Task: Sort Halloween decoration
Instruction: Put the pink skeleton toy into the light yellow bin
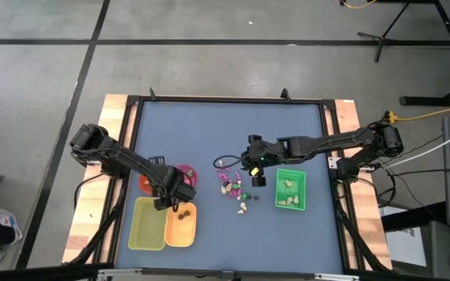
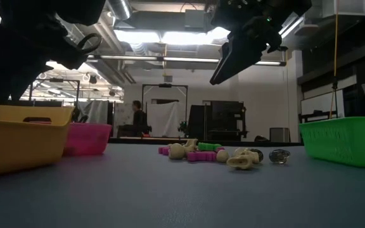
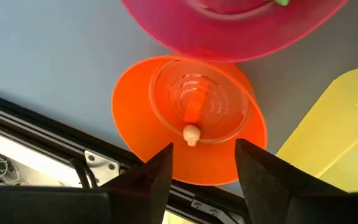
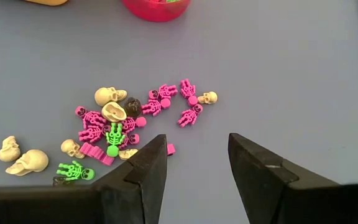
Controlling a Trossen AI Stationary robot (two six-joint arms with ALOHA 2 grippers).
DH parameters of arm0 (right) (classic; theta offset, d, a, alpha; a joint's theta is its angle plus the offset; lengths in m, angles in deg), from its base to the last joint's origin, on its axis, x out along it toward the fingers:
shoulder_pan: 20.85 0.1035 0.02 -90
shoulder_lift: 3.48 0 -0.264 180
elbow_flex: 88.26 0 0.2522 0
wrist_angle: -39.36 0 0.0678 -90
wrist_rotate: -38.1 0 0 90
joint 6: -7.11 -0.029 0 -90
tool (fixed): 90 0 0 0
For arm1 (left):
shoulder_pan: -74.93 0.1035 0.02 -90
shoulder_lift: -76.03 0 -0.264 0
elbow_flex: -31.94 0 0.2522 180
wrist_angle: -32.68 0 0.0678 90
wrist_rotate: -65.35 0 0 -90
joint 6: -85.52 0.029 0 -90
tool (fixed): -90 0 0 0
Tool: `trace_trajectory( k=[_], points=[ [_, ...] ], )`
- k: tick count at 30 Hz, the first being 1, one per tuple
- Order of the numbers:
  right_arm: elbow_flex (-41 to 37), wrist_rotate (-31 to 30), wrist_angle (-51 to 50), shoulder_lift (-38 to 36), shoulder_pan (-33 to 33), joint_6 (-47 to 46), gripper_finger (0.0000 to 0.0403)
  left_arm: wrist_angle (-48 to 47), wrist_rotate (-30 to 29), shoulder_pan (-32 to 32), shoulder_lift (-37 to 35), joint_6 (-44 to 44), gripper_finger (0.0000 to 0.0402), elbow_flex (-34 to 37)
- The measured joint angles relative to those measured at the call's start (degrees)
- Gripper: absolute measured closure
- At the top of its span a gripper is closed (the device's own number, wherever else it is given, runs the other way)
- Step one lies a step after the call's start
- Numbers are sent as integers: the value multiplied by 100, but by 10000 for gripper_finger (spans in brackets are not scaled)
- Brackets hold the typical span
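The Halloween decoration is a pile of tiny magenta, green, cream-white and dark trinkets (image 1: 235,189) lying on the blue table, seen close in the right wrist view (image 4: 114,127) and as a low heap in the low view (image 2: 220,153). My right gripper (image 1: 254,170) hangs open above the pile's right edge (image 4: 197,149), high over the table (image 2: 243,47), touching nothing. My left gripper (image 1: 172,197) is open over the orange bowl (image 3: 188,118), which holds one cream trinket (image 3: 191,132). Some cream pieces lie in the green tray (image 1: 290,190). Dark pieces lie in an orange tray (image 1: 180,222).
The pink bowl (image 1: 184,173) sits beside the orange bowl (image 1: 144,183), and the yellow tray (image 1: 148,223) lies near the table's near-left corner. A black frame (image 1: 225,100) borders the table. Bare blue surface stretches toward the far edge. A person stands far off in the room (image 2: 136,117).
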Motion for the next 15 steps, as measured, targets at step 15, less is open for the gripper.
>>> trace_trajectory(
  k=[15],
  points=[
    [-119, 0, 1024, 259, 2, -521, 233, 5, -57, 4, 2, -166, 244, 0]
  ],
)
